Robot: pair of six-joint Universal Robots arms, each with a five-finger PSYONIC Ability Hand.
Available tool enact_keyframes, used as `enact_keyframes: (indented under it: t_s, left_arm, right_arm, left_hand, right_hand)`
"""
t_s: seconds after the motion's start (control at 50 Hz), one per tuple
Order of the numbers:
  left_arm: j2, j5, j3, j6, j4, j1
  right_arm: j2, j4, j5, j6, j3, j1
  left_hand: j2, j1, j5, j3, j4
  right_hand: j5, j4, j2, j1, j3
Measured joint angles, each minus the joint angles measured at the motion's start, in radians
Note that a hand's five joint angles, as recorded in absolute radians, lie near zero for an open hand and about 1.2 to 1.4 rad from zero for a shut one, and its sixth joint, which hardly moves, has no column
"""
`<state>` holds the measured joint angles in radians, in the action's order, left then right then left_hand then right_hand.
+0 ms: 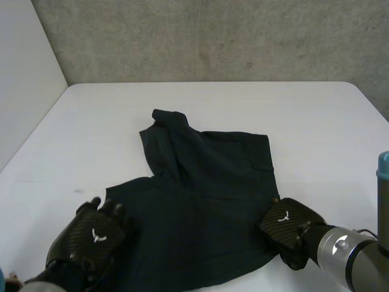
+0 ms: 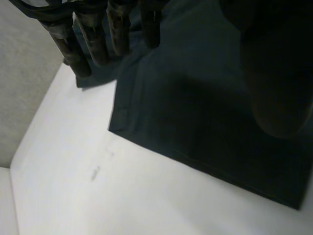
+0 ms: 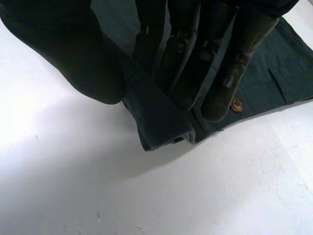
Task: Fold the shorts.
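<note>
Left robot hand (image 1: 94, 234) sits at the near-left corner of the shorts (image 1: 206, 201), fingers (image 2: 93, 39) relaxed and apart over the cloth, nothing held. The hem below it lies flat on the white worktop (image 1: 304, 121). Shorts are dark and spread over the worktop's middle and near side. One leg runs off toward the far side w/ its end turned over, so they're neither flat nor folded. Right robot hand (image 1: 285, 222) is at the shorts' right edge by the waistband, nr a small button (image 3: 237, 104). Its straight fingers (image 3: 239, 58) lie on top w/ the thumb on the other side of the fold, pinching the cloth edge btwn them and raising it off the worktop.

Step, as I read it: start of 1st fold, right side gripped, left side not yet. Next move prob. needs the left robot hand to close on its corner. Both would then lift and carry the cloth over, kept taut so it doesn't bunch.

Count: 1 pair of shorts, 2 robot hands, 1 button.
</note>
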<state>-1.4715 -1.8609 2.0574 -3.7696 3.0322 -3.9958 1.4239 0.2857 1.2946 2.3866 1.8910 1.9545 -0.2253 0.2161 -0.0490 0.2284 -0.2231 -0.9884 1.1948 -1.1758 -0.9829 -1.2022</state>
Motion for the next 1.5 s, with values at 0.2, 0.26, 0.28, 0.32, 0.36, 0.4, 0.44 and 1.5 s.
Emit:
enact_keyframes:
  t_s: [0.2, 0.26, 0.28, 0.32, 0.36, 0.4, 0.44, 1.5]
  left_arm:
    - [-0.062, 0.147, -0.173, -0.010, 0.220, -0.160]
    - [-0.142, 0.301, -0.227, -0.006, 0.346, -0.262]
    - [-0.174, 0.351, -0.244, -0.002, 0.379, -0.290]
    - [-0.243, 0.440, -0.281, 0.007, 0.431, -0.337]
    - [-0.323, 0.517, -0.327, 0.022, 0.467, -0.372]
    - [-0.418, 0.580, -0.393, 0.042, 0.488, -0.394]
    - [-0.513, 0.620, -0.464, 0.063, 0.494, -0.406]
    - [-0.891, 0.584, -0.815, 0.068, 0.339, -0.406]
  right_arm:
    - [-0.009, -0.147, 0.000, 0.006, 0.069, -0.026]
    - [-0.009, -0.167, -0.002, 0.010, 0.074, -0.028]
    - [-0.009, -0.171, -0.002, 0.011, 0.076, -0.027]
    - [-0.010, -0.179, -0.002, 0.013, 0.079, -0.026]
    - [-0.010, -0.190, -0.002, 0.014, 0.084, -0.023]
    - [-0.012, -0.204, -0.002, 0.014, 0.090, -0.021]
    - [-0.015, -0.218, 0.000, 0.014, 0.094, -0.019]
    - [-0.091, -0.260, 0.004, 0.014, 0.103, -0.023]
  left_hand:
    - [0.009, 0.001, 0.000, -0.003, 0.006]
    - [-0.087, 0.106, -0.091, 0.083, -0.092]
    - [-0.092, 0.109, -0.096, 0.087, -0.097]
    - [-0.136, 0.150, -0.139, 0.133, -0.139]
    - [-0.163, 0.175, -0.168, 0.160, -0.167]
    - [-0.167, 0.178, -0.173, 0.164, -0.171]
    - [-0.196, 0.204, -0.203, 0.193, -0.200]
    - [-0.612, 0.593, -0.627, 0.621, -0.623]
  right_hand:
    - [0.000, 0.000, 0.000, 0.000, 0.000]
    - [0.000, 0.000, 0.000, 0.000, 0.000]
    - [0.000, 0.000, 0.000, 0.000, 0.000]
    - [0.000, 0.000, 0.000, 0.000, 0.000]
    - [0.000, 0.000, 0.000, 0.000, 0.000]
    - [0.000, 0.000, 0.000, 0.000, 0.000]
    - [0.000, 0.000, 0.000, 0.000, 0.000]
    - [0.000, 0.000, 0.000, -0.001, 0.000]
